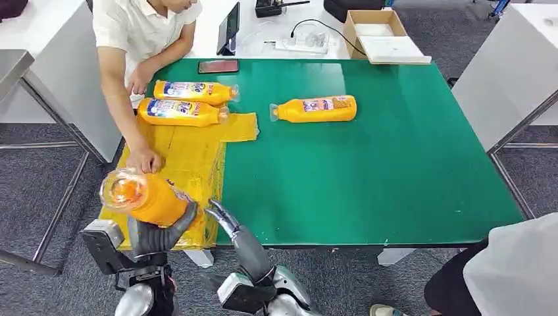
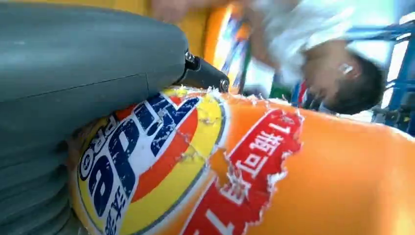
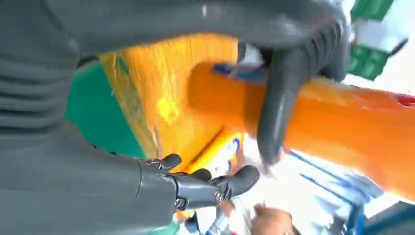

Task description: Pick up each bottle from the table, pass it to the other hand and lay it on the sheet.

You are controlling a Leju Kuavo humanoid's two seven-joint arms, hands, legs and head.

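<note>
Bottle (image 1: pixel 146 196) in left hand (image 1: pixel 158 234), cap toward camera

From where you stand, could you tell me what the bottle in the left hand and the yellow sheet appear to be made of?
The held bottle looks like glossy orange plastic: see-through cap, printed film label torn at its edges. The left hand grips it. The yellow sheet seems a thin flexible film or paper, creased and matte; which is unclear.

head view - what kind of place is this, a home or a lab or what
Likely a lab or test workspace, not a home: a green-topped work table on grey carpet, white benches carrying cables and a power strip, and a person seated by the yellow sheet.
</note>
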